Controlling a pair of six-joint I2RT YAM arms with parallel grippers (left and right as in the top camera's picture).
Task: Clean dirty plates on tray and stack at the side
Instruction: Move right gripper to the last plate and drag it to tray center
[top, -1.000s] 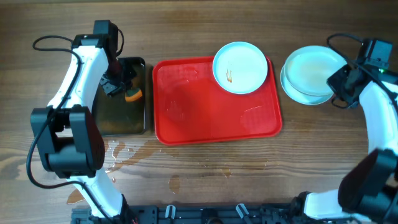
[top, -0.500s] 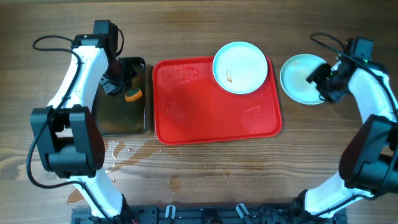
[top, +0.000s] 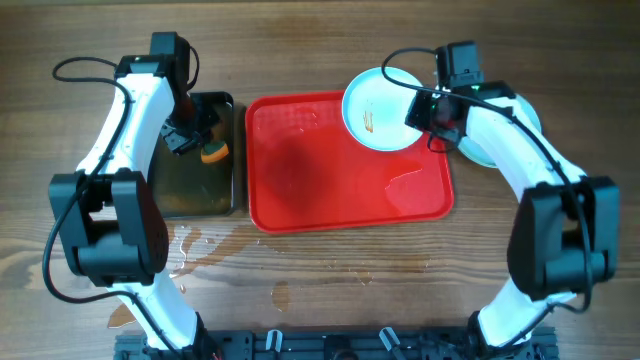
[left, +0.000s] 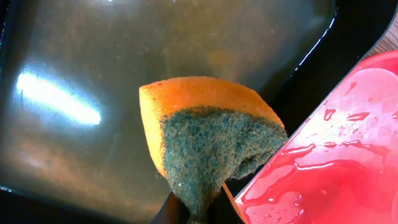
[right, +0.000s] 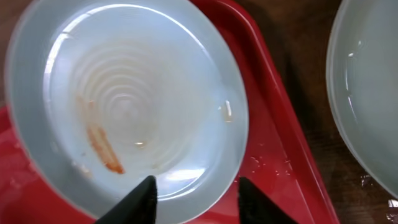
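Note:
The red tray (top: 340, 190) lies mid-table. One plate (top: 378, 105) with orange-brown smears sits in its far right corner; the right wrist view shows it (right: 124, 106) close up. My right gripper (top: 427, 112) is open and empty, its fingers (right: 196, 190) at the right rim of that plate. A stack of plates (top: 478, 150) lies on the table right of the tray, mostly hidden under my right arm; its edge shows in the right wrist view (right: 373, 93). My left gripper (top: 195, 140) is shut on an orange and green sponge (left: 205, 130) over the black tray.
The black tray (top: 195, 190) with brownish water sits left of the red tray, and the left wrist view shows its water (left: 93, 62). The red tray's surface (left: 336, 162) is wet. Water puddles (top: 200, 250) lie on the wooden table in front.
My right arm has swung left from the stacked plates beside the tray to the smeared plate on the tray. The left arm and sponge have not moved.

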